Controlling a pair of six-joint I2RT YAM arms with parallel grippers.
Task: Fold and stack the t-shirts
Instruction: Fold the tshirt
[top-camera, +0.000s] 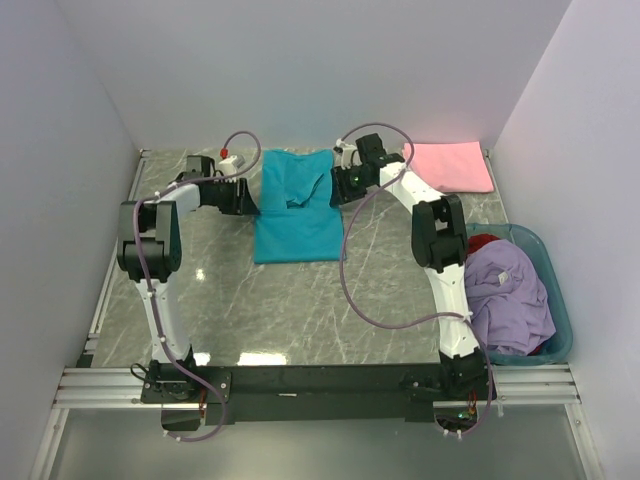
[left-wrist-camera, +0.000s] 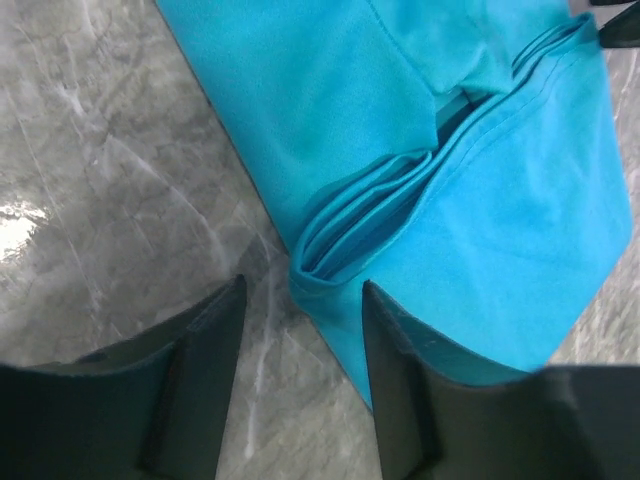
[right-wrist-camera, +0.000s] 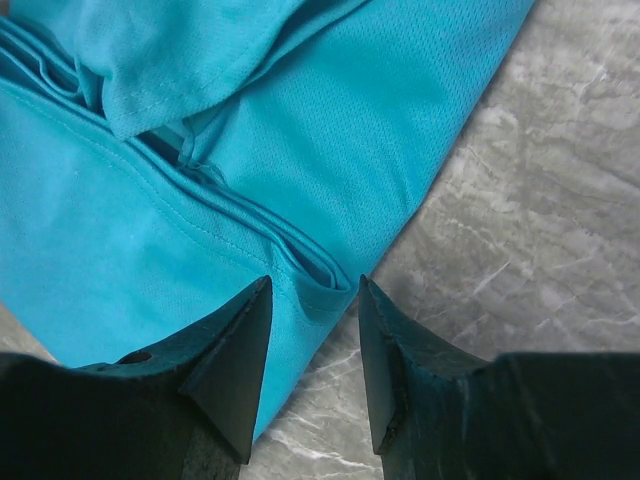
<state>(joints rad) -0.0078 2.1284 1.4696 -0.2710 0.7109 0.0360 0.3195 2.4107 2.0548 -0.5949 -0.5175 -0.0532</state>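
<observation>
Folding is underway on the teal t-shirt (top-camera: 296, 225) (lying half-folded at far middle of the table (top-camera: 290, 310)): left gripper (left-wrist-camera: 300, 300) & right gripper (right-wrist-camera: 313, 300) are hovering w/ jaws spread astride its doubled side edges, pinching nothing, so next prob. needs both closing & lifting together.

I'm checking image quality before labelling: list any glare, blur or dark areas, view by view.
Top external: sharp, evenly lit, small glare spots on the table. Left wrist: bright glare on the table at left, teal t-shirt crisp, left tool dark and soft-edged. Right wrist: shirt weave sharp, right tool dark.
</observation>
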